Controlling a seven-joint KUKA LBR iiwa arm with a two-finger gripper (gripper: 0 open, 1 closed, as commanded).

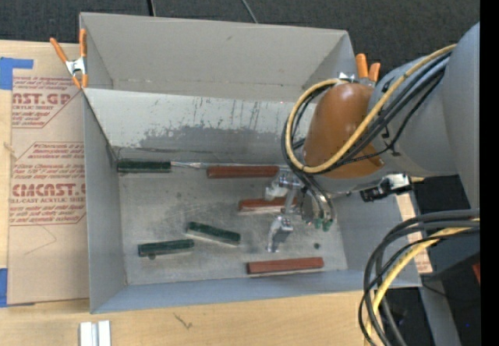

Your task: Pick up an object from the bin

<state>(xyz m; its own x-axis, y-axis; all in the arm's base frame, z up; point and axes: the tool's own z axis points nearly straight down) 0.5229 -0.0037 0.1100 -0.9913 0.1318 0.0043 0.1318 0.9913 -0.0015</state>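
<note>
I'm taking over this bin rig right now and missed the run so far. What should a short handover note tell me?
Claw: low in the right half of the bin, at the right end of the middle red-brown stick. I see nothing held.
Things: back red-brown stick along the rear wall and front red-brown stick near the front wall. On the left lie the back green stick, the tilted green stick and the front green stick.
Done: approach only; all six sticks lie on the floor.
Left: grasp one, probably the middle red-brown stick, and lift it out.
</note>
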